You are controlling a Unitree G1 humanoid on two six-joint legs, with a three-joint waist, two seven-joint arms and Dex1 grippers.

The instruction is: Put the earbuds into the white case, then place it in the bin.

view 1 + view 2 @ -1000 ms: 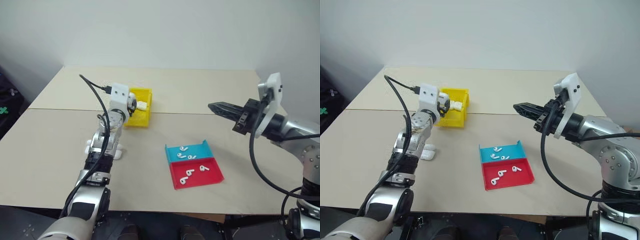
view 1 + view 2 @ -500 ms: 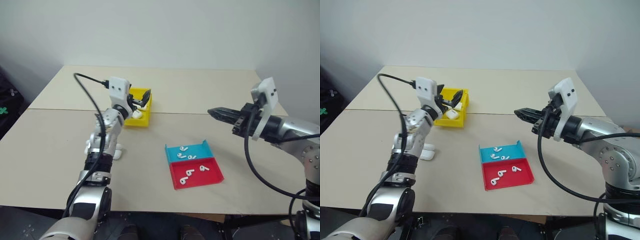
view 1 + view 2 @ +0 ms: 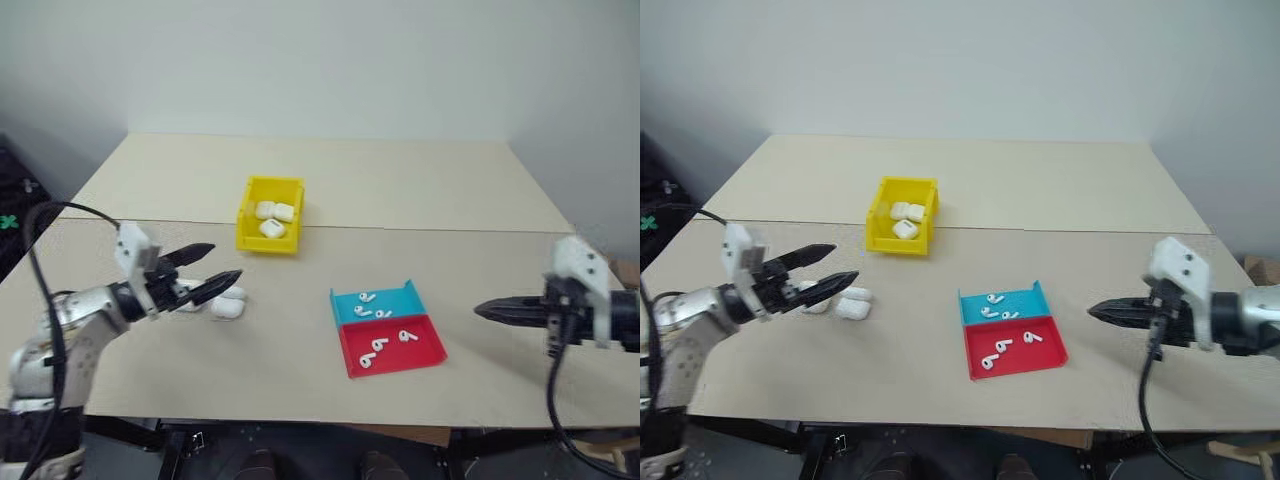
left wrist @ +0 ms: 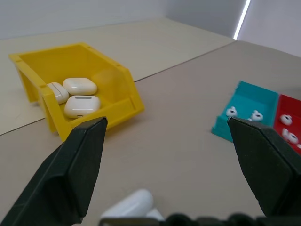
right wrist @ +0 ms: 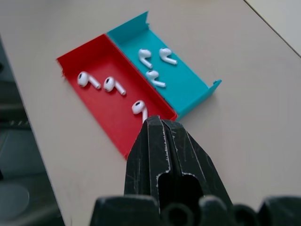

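Two glossy white cases [image 3: 228, 305] look light, slippery; pinch across flat sides. Left gripper [image 3: 204, 271] gapes; right gripper [image 3: 484, 311] closed, empty.

Red tray [image 4: 290, 123] cut off by left wrist view edge; case [image 4: 128, 205] on table partly hidden behind gripper base; earbuds [image 3: 379, 347] too small for detail

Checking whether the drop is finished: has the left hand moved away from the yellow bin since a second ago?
Yes. The left hand has pulled back toward the table's near left edge, open and empty, leaving the yellow bin with three white cases inside.
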